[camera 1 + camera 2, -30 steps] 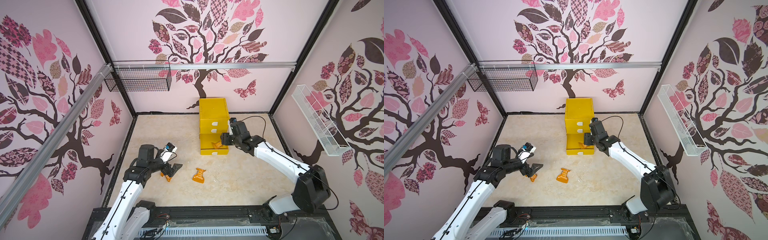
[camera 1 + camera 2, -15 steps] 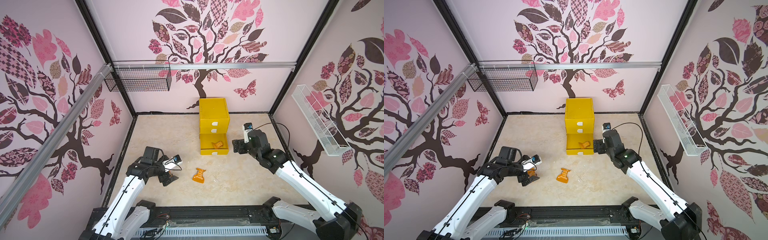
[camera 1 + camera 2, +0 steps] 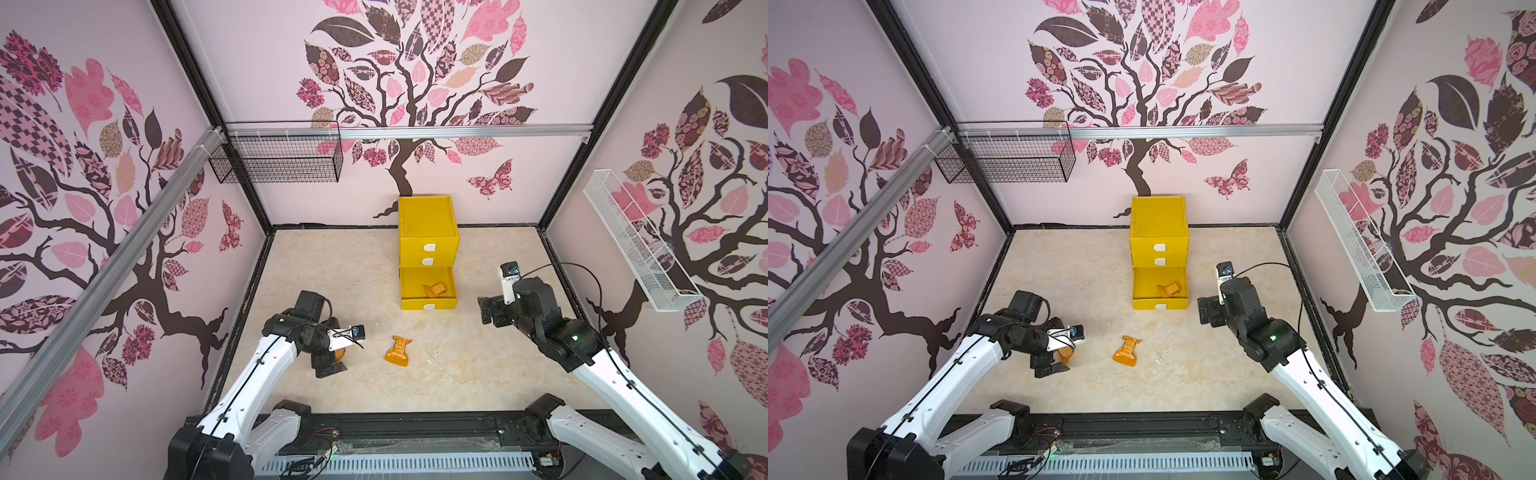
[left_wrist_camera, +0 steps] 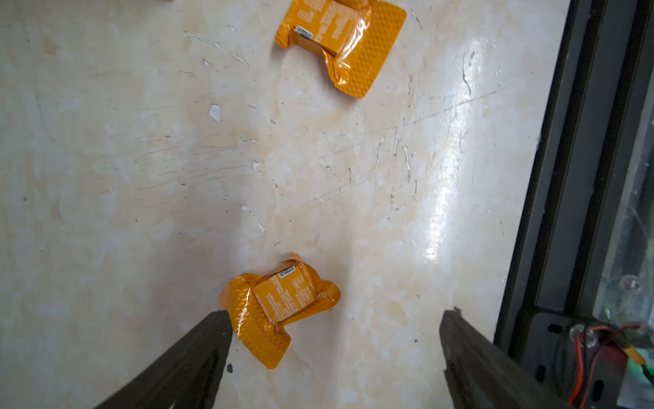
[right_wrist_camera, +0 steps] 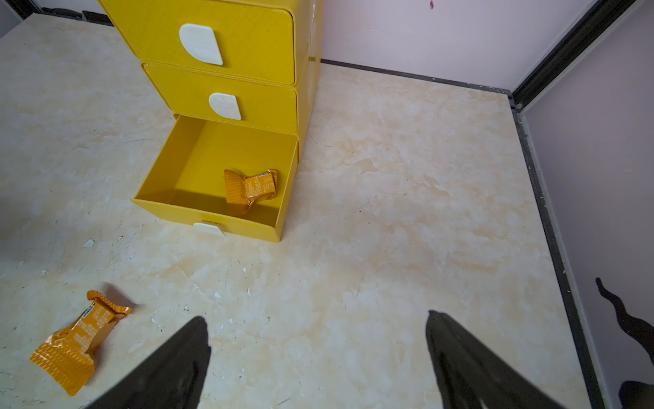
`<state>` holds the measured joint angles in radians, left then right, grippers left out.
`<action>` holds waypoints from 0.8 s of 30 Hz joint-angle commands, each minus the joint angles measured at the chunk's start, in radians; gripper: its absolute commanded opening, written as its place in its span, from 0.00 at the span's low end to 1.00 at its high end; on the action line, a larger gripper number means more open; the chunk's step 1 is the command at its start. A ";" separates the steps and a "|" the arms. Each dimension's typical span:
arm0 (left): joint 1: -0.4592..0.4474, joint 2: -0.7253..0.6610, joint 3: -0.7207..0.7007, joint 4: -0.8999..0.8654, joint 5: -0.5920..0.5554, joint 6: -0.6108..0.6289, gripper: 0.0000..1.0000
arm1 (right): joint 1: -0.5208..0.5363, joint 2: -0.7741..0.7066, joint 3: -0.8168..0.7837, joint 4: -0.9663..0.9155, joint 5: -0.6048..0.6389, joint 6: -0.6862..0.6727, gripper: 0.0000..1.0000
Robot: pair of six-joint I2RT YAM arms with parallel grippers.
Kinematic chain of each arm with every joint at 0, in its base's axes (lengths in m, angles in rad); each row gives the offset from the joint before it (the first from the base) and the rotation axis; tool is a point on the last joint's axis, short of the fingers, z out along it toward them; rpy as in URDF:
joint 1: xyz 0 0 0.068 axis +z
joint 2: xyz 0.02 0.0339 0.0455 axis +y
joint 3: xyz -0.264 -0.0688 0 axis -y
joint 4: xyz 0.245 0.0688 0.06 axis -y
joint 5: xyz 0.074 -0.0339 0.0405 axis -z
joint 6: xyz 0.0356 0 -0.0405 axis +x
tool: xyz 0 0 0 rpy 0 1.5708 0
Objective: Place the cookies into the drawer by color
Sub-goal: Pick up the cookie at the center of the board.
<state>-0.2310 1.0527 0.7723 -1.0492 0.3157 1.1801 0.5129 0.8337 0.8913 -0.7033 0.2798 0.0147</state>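
Orange cookie packet (image 5: 249, 189) lies in the open bottom drawer (image 5: 212, 155), right fingers (image 5: 170, 361) spread empty at its 3 o'clock, left fingers (image 4: 191, 354) spread over a second packet (image 4: 279, 308).

Wide-spread left gripper (image 4: 335, 315) over orange cookie (image 4: 279, 308).

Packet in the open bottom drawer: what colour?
The packet is orange, shiny foil with pale print; the right wrist view shows it best.

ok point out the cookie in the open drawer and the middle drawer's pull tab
cookie in the open drawer (image 5: 255, 187), right wrist view, its printed middle
middle drawer's pull tab (image 5: 225, 105), right wrist view, centre of the tab
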 commanded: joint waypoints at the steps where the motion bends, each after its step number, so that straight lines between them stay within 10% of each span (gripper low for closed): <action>1: -0.004 0.026 0.010 -0.030 -0.049 0.104 0.97 | -0.002 -0.066 -0.020 -0.048 -0.001 -0.015 0.99; 24: -0.020 0.280 0.004 0.126 -0.180 0.346 0.97 | 0.001 -0.342 -0.299 0.106 -0.056 0.000 0.99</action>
<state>-0.2386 1.3048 0.7719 -0.9634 0.1242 1.4952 0.5129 0.5026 0.5873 -0.6182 0.1932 0.0147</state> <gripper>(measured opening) 0.972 0.992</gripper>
